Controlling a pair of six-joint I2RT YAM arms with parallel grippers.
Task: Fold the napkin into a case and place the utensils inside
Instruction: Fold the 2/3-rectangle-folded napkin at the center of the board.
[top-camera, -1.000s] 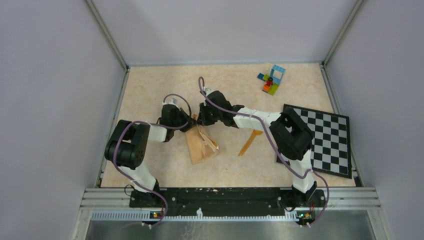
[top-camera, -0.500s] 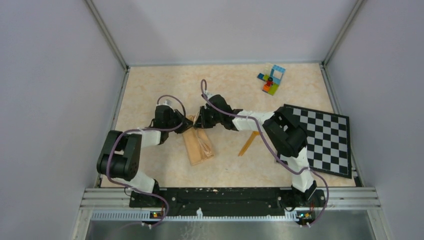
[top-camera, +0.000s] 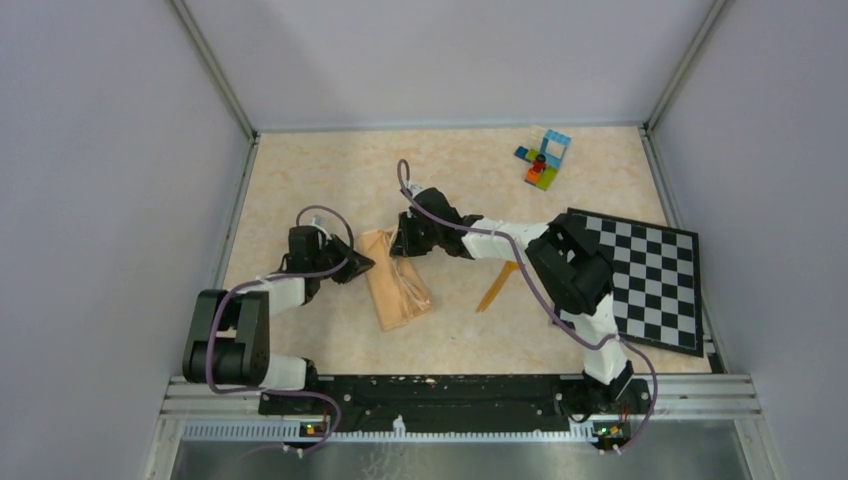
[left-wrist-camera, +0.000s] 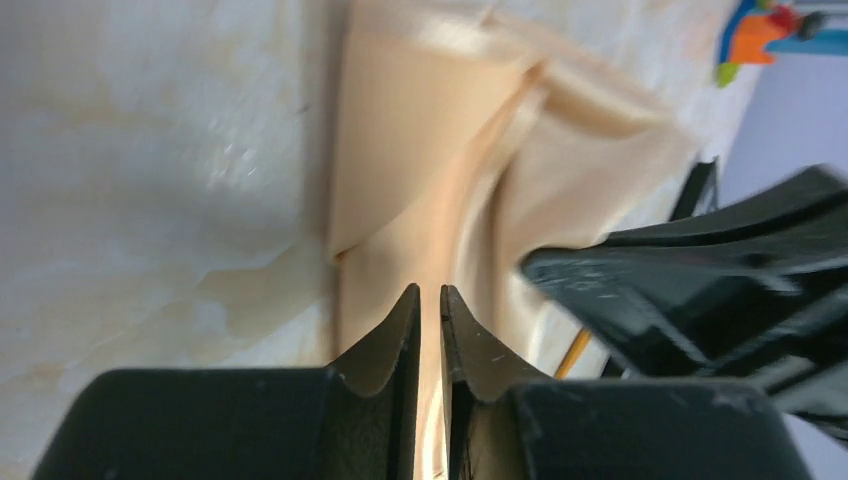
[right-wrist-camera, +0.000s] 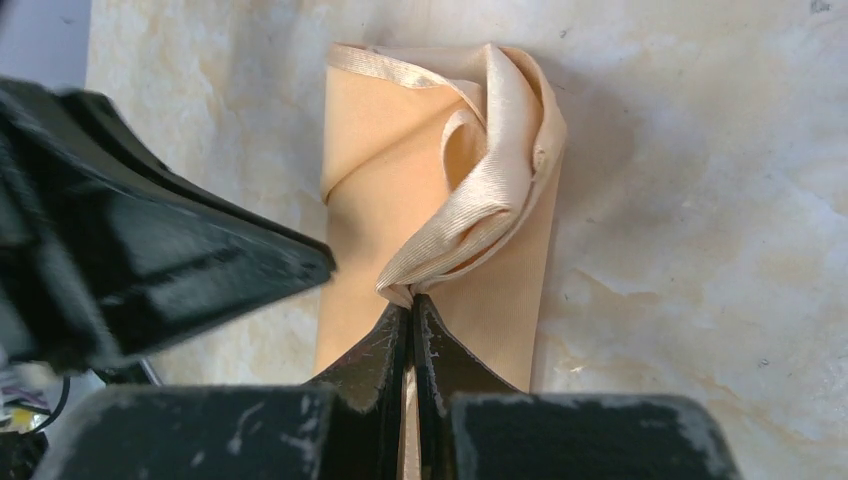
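The peach-tan napkin (top-camera: 400, 292) lies folded into a narrow strip at the middle of the table. My right gripper (top-camera: 403, 247) sits at its far end. In the right wrist view this gripper (right-wrist-camera: 412, 300) is shut on a bunched fold of the napkin (right-wrist-camera: 400, 200). My left gripper (top-camera: 360, 265) hangs just left of the cloth, apart from it. Its jaws (left-wrist-camera: 428, 292) stand a narrow slit open with nothing between them, and the napkin (left-wrist-camera: 430, 130) is ahead. A thin orange utensil (top-camera: 497, 285) lies on the table right of the napkin. I cannot tell whether it is spoon or knife.
A black-and-white checkered board (top-camera: 640, 280) lies at the right, under the right arm's elbow. Multicoloured toy bricks (top-camera: 543, 160) stand at the far right. Grey walls close the table on three sides, and a metal rail (top-camera: 450, 395) runs along the near edge.
My left gripper has let go of the napkin and drawn back to the left. The raised cloth has dropped flatter onto the table. The right gripper stays shut on its fold.
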